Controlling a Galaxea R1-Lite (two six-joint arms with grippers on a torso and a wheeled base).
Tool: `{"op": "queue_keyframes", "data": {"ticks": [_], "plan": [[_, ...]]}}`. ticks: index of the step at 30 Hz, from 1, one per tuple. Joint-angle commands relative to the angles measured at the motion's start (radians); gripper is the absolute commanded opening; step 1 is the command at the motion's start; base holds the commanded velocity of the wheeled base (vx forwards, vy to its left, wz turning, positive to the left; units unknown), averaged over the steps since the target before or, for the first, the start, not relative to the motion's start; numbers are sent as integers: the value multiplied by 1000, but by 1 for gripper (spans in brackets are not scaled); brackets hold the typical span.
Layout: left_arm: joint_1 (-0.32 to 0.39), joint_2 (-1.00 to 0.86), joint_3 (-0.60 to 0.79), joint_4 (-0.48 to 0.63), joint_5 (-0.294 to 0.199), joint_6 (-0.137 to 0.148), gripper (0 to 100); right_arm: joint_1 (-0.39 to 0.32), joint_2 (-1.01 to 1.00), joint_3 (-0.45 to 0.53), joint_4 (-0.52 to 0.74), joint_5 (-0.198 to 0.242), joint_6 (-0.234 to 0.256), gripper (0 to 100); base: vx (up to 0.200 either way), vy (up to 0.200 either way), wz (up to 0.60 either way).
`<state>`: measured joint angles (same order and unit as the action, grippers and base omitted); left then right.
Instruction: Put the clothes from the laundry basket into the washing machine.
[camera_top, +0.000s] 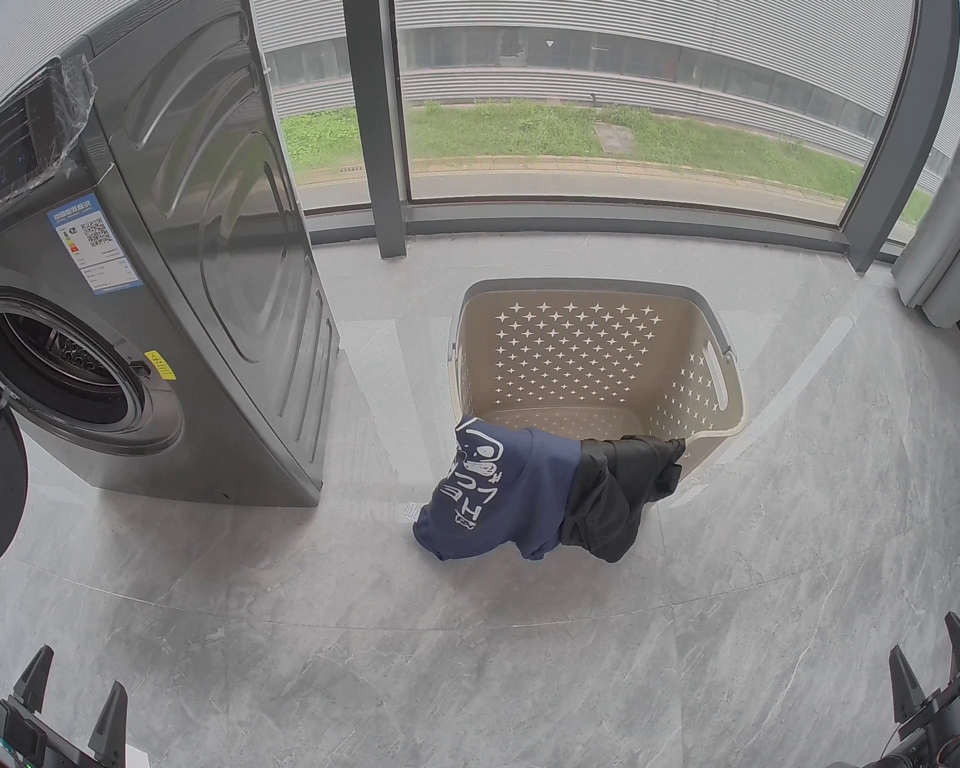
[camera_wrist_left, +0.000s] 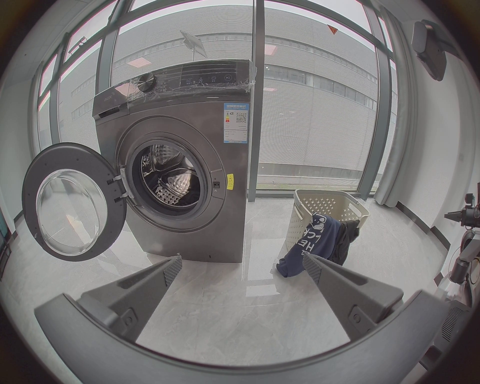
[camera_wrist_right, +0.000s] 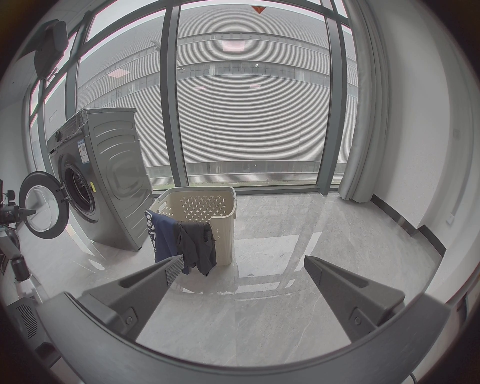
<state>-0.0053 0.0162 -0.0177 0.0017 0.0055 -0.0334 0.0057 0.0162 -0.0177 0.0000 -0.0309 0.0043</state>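
In the head view the laundry basket (camera_top: 590, 340) stands on the grey floor (camera_top: 500, 660) before the window (camera_top: 620, 100), with the washing machine (camera_top: 200, 250) beside it to the left, its round opening facing the robot. A blue shirt (camera_top: 505, 485) and a black garment (camera_top: 620, 485) hang side by side over the basket's near rim, the shirt reaching down to the floor. The left hand (camera_top: 78, 675) shows at the lower left edge and the right hand (camera_top: 923, 640) at the lower right edge, both well apart from the basket.

In the left wrist view the left hand (camera_wrist_left: 241, 260) is spread wide, with nothing between its fingers. Beyond it the washing machine (camera_wrist_left: 200, 150) has its door (camera_wrist_left: 72, 200) swung fully open. The laundry basket (camera_wrist_left: 325, 205) stands next to the machine, the blue shirt (camera_wrist_left: 312, 242) and the black garment (camera_wrist_left: 347, 240) draped over its rim.

In the right wrist view the right hand (camera_wrist_right: 242, 260) is likewise spread wide and holds nothing. Past it stands the laundry basket (camera_wrist_right: 200, 205) with the blue shirt (camera_wrist_right: 159, 240) and the black garment (camera_wrist_right: 197, 247) hanging down its front. The washing machine (camera_wrist_right: 110, 170) is beside it with the door (camera_wrist_right: 42, 205) open, and a curtain (camera_wrist_right: 360, 125) hangs at the window's far side.
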Motion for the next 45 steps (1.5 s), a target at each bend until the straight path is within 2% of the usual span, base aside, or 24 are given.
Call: {"op": "queue_keyframes", "data": {"ticks": [1, 7, 13, 25, 31, 45], "plan": [[-1, -15, 18, 0, 1, 0, 100, 0, -16, 16, 0, 0, 0, 100, 0, -200, 0], [-1, -15, 18, -2, 1, 1, 100, 0, -16, 16, 0, 0, 0, 100, 0, -200, 0], [1, -15, 18, -2, -6, 20, 100, 0, -16, 16, 0, 0, 0, 100, 0, 0, 0], [1, -15, 18, -2, -6, 18, 100, -1, -16, 16, 0, 2, -3, 100, 0, 0, 0], [1, -15, 18, -2, -7, 15, 100, -1, -16, 16, 0, 2, -3, 100, 0, 200, 0], [1, -15, 18, -2, -6, 21, 100, 0, -16, 16, 0, 2, -3, 100, 14, 0, 0]]}}
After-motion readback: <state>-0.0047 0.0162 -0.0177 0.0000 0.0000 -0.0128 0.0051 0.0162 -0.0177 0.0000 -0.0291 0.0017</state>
